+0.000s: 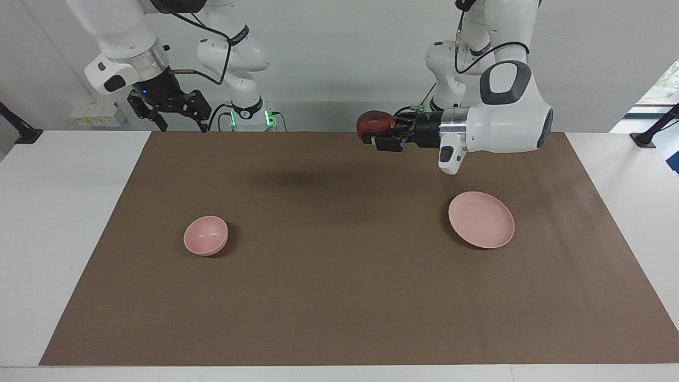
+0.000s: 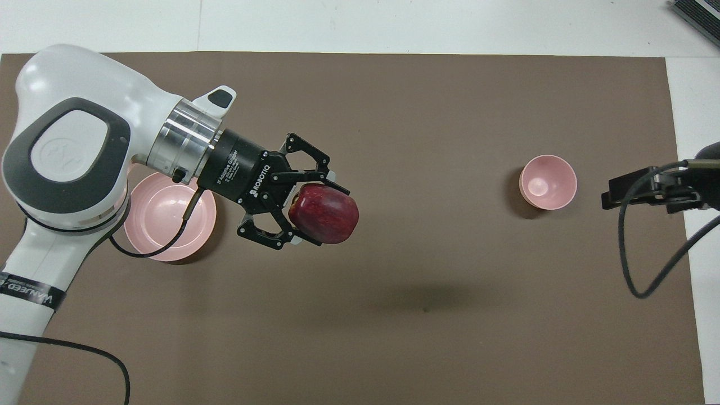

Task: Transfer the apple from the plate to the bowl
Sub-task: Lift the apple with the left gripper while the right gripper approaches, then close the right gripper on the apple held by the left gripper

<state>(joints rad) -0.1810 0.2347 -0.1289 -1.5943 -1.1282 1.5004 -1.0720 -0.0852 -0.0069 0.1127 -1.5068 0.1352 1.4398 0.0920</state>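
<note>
Where walls pale, brown mat (image 1: 339, 297)

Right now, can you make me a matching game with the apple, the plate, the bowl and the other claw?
Things:
1. apple
2. plate
3. bowl
4. right claw

States:
a. empty, at the right arm's end of the mat
b. open, holding nothing
c. held up in the air by the left claw
d. empty, at the left arm's end of the mat

Pairs: 1-c, 2-d, 3-a, 4-b
</note>
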